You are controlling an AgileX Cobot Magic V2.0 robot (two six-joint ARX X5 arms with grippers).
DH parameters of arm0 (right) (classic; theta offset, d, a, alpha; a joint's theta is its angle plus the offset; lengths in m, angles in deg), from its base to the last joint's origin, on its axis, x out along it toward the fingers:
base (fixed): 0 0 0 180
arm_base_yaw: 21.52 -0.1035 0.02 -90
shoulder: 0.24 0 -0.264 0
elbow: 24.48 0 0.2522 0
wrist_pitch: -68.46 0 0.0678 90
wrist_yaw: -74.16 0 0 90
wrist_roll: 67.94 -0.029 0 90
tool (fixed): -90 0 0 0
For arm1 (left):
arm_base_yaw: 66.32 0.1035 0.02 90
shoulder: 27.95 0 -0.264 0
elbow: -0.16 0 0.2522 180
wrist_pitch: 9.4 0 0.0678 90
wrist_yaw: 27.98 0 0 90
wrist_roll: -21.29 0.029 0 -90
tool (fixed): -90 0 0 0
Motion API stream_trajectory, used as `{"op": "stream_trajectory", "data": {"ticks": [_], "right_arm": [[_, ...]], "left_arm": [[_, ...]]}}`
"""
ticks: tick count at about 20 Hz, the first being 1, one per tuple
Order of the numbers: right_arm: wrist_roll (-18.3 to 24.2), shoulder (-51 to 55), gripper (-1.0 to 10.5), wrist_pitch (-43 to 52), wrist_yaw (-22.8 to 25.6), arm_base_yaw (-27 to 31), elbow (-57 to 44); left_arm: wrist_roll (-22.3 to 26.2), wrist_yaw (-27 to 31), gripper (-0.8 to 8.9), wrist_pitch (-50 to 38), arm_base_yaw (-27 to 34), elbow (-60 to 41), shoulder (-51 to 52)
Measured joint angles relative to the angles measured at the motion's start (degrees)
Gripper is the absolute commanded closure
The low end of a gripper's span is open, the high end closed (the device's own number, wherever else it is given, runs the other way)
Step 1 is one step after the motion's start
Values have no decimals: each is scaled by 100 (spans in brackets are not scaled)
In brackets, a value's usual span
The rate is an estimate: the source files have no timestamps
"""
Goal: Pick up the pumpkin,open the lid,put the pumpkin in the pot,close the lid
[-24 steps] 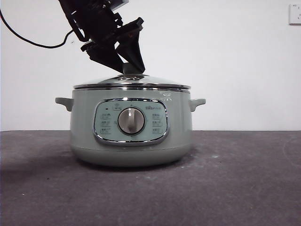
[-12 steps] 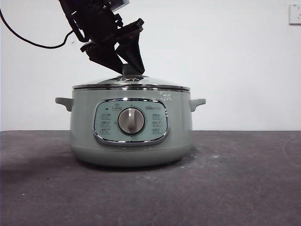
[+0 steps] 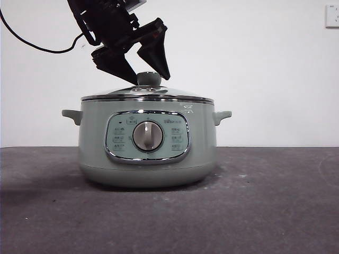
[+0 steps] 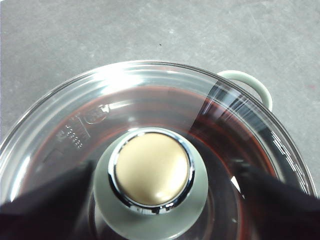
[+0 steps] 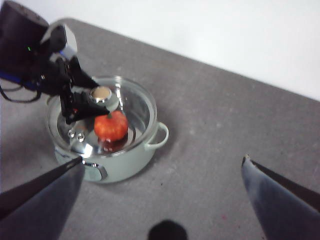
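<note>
Left end effector (image 3: 148, 74) hangs over the pot (image 3: 148, 143), its two black jaws spread apart on either side of the sage-green knob (image 3: 149, 79) and not pressing it; in the left wrist view the left jaw's tip is right at the knob's side, with a gap showing only on the right. The lid (image 3: 148, 93) lies flat on the pot's rim, closing it, its chrome edge level all the way round. Through the glass, in the right wrist view, the pumpkin (image 5: 110, 125) sits inside the pot, orange-red, just beneath the knob. The pot stands on the grey desk (image 3: 265, 206) with its dial panel (image 3: 148, 136) facing the front camera and one small handle at each side. Right end effector (image 5: 160, 172) waits well away from the pot, high above the desk, its jaws wide apart and holding nothing.
</note>
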Motion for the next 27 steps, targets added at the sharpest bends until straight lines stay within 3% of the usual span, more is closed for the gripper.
{"op": "stream_trajectory", "data": {"ticks": [9,17,19,21,22,24,25,27], "right_arm": [[0,-138,320,-243,-98,-2,0],[-24,-372,321,-713,-1180,-4,0],[-24,-520,327,-776,-1563,-7,-4],[-37,-610,429,-776,-2061,-7,-4],[-37,-638,497,-776,-2291,-7,-4],[-39,-697,768,-776,-2535,-7,-4],[-37,-719,932,-776,-2542,-7,-4],[31,-745,954,-776,-2544,-7,-4]], "left_arm": [[4,0,274,448,0,0,667],[4,-46,275,1906,0,4,1996],[4,-57,283,2638,0,7,2559],[4,-70,293,3285,0,7,3029],[4,-70,377,3515,0,7,3209],[7,-94,797,3845,0,7,3565],[7,-146,814,3945,0,7,3703],[7,-227,819,4048,0,7,3884]]}}
